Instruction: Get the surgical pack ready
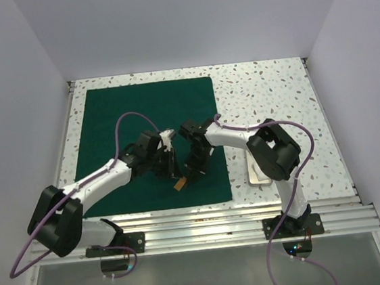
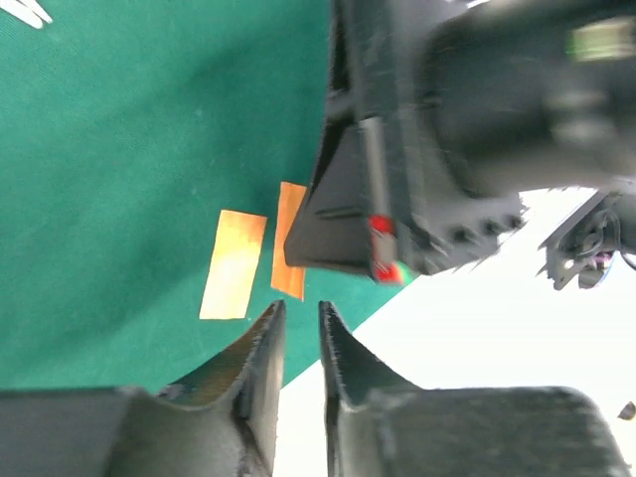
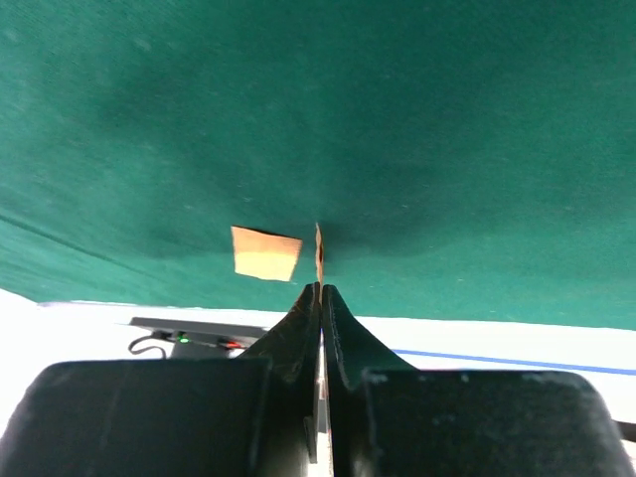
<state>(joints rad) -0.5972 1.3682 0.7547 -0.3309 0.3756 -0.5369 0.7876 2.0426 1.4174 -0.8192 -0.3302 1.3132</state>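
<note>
The dark green drape (image 1: 147, 120) lies flat on the left half of the table. The small silver tray (image 1: 257, 175) sits to its right, partly hidden by the right arm. My right gripper (image 3: 320, 286) is shut on a thin orange strip (image 3: 318, 248) and holds it on edge just above the drape's near part (image 3: 397, 119). A second orange strip (image 3: 265, 253) lies flat on the drape beside it; it also shows in the left wrist view (image 2: 234, 263). My left gripper (image 2: 298, 306) is close by, with its jaws a narrow gap apart and nothing between them.
Both grippers meet over the drape's near right area (image 1: 178, 163). Bare speckled tabletop (image 1: 266, 93) lies to the right and back. An aluminium rail (image 1: 204, 216) runs along the near edge. White walls close in the left, back and right sides.
</note>
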